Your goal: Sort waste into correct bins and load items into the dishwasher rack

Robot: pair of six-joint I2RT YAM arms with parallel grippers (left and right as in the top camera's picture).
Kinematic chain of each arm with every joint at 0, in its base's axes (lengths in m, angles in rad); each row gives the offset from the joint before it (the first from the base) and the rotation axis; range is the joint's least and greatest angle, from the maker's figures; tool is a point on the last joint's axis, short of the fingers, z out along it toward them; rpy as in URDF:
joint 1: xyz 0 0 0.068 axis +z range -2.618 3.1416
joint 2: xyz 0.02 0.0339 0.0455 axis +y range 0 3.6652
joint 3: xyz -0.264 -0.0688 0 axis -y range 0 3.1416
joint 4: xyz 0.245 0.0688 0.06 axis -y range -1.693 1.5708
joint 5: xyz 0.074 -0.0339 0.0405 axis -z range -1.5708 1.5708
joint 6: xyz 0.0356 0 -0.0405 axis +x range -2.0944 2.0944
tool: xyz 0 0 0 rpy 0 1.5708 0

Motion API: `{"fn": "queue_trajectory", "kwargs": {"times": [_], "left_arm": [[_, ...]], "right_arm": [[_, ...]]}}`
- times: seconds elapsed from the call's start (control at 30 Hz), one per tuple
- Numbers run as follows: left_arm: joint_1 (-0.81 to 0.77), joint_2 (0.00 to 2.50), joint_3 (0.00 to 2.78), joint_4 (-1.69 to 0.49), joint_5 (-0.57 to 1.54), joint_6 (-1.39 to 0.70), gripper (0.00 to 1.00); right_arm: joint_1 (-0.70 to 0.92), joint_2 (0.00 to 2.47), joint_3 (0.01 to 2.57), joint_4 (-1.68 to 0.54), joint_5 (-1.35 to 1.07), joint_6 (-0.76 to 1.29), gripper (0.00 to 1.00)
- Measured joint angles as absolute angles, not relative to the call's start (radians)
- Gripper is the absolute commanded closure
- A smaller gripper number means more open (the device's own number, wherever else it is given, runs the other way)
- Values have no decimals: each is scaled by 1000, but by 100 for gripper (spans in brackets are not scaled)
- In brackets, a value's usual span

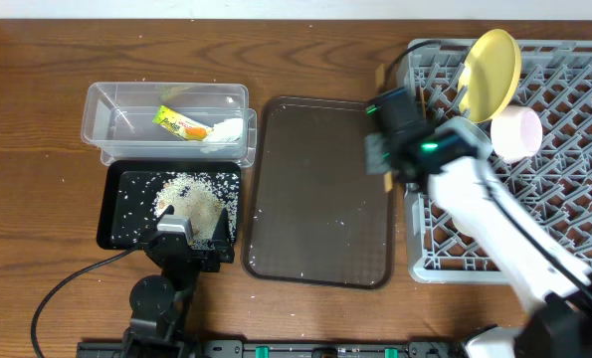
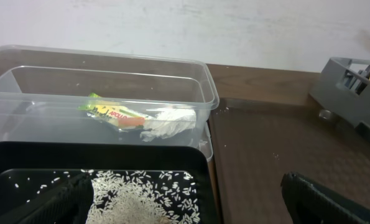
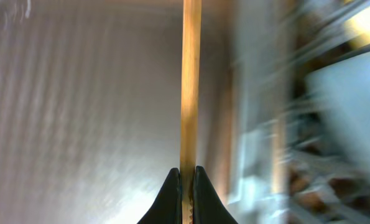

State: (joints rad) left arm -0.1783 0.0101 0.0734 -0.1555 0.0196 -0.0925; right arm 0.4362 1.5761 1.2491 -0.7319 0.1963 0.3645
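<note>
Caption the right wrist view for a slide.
Right hand pinching a wooden chopstick, blurred dishwasher rack at right.

A clear plastic tub (image 1: 92,109) is set at the left of the worktop (image 1: 37,149), with a green-and-orange wrapper (image 1: 179,123) and a white tissue (image 1: 228,130) inside. Just beside it, a black tray (image 1: 106,211) is heaped with rice (image 1: 194,199), and the left claw (image 1: 184,237) is held over its near edge. A brown serving tray (image 1: 320,179) lies in the middle. In the grey rack (image 1: 574,99) a yellow plate (image 1: 493,62) is stood on edge beside a pinkish-white bowl (image 1: 516,133). The right claw (image 1: 385,111) is held over the rack's left edge, with a chopstick (image 1: 380,78) seen at its tip.
</note>
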Motion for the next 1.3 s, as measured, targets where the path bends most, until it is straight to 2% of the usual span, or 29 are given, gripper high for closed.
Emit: {"fn": "queue_trajectory", "kwargs": {"times": [0.2, 0.27, 0.33, 0.5, 0.67, 0.7, 0.73, 0.77, 1.03, 1.3], "left_arm": [[-178, 10, 73, -155, 20, -92, 1], [-178, 10, 73, -155, 20, -93, 1], [-178, 10, 73, -155, 20, -93, 1], [-178, 10, 73, -155, 20, -93, 1], [-178, 10, 73, -155, 20, -93, 1], [-178, 10, 73, -155, 20, -93, 1], [-178, 10, 73, -155, 20, -92, 1], [-178, 10, 73, -155, 20, -93, 1], [-178, 10, 73, -155, 20, -92, 1], [-178, 10, 73, -155, 20, -92, 1]], "right_arm": [[278, 1570, 1256, -762, 202, 275, 97], [252, 1596, 1256, -779, 198, 260, 77], [242, 1629, 1256, -795, 194, 247, 68], [241, 1625, 1255, -823, 144, 234, 65], [279, 1474, 1255, -853, 42, 228, 62], [294, 1431, 1255, -853, 15, 226, 57], [313, 1382, 1255, -853, -10, 225, 17], [335, 1328, 1255, -852, -38, 223, 1], [484, 1052, 1258, -921, -226, 206, 1], [492, 929, 1258, -1048, -178, 118, 1]]}}
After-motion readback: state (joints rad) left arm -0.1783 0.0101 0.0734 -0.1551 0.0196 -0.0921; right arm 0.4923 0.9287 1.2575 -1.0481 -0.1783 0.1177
